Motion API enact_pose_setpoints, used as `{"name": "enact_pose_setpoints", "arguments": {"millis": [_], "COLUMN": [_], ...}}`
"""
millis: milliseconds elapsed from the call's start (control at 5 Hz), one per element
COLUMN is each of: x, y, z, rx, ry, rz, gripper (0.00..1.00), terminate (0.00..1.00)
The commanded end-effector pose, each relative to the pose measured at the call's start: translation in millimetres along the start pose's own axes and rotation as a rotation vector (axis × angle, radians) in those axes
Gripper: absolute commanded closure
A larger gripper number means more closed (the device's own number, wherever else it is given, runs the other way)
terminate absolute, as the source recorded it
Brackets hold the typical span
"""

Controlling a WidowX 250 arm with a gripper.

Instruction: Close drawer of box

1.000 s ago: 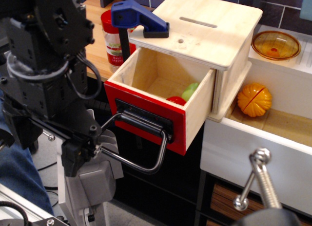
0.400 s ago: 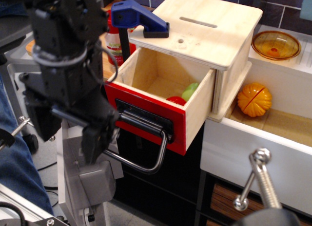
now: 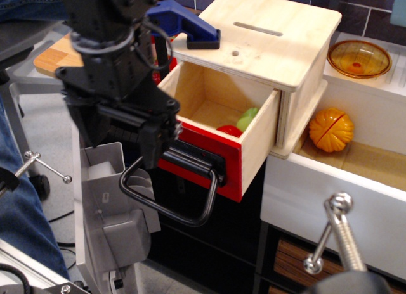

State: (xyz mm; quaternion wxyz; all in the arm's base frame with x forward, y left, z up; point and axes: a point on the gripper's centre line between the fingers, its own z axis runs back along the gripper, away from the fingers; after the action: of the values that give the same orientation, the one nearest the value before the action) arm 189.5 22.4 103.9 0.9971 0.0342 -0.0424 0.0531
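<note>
The pale plywood box [image 3: 266, 40] stands on the counter, its flat top showing a slot and a small hole. Its drawer [image 3: 219, 162] is pulled out toward me, with a red front, a black plate and a big black loop handle [image 3: 190, 215] hanging down. Green and red items [image 3: 244, 121] lie inside it. My black gripper [image 3: 152, 147] is against the left part of the red front and covers it. Its fingers are dark against the black plate, but they are open.
A blue clamp [image 3: 184, 25] grips the box's top left corner. A wide white drawer [image 3: 330, 199] at the right holds an orange toy [image 3: 331, 129], with an amber bowl [image 3: 358, 58] behind it. A grey stand [image 3: 111, 205] is below my gripper. A metal screw handle [image 3: 333, 237] pokes up at the bottom right.
My arm has swung right from beside the loop handle to the left part of the red drawer front. The drawer has not visibly moved.
</note>
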Motion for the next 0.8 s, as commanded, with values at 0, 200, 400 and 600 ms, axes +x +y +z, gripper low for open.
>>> {"name": "enact_pose_setpoints", "arguments": {"millis": [0,200,400,600], "x": [17,27,39,63], "y": [-5,-8,-9,-14], "z": [-13,-16,-20,-23], "rx": [0.067,0.058,0.064,0.09], "ry": [-0.02,-0.011,-0.057,-0.081], "rz": [0.015,0.029,0.045,0.057], "gripper": [0.0,0.0,0.0,0.0], "terminate": [0.0,0.0,0.0,0.0]}}
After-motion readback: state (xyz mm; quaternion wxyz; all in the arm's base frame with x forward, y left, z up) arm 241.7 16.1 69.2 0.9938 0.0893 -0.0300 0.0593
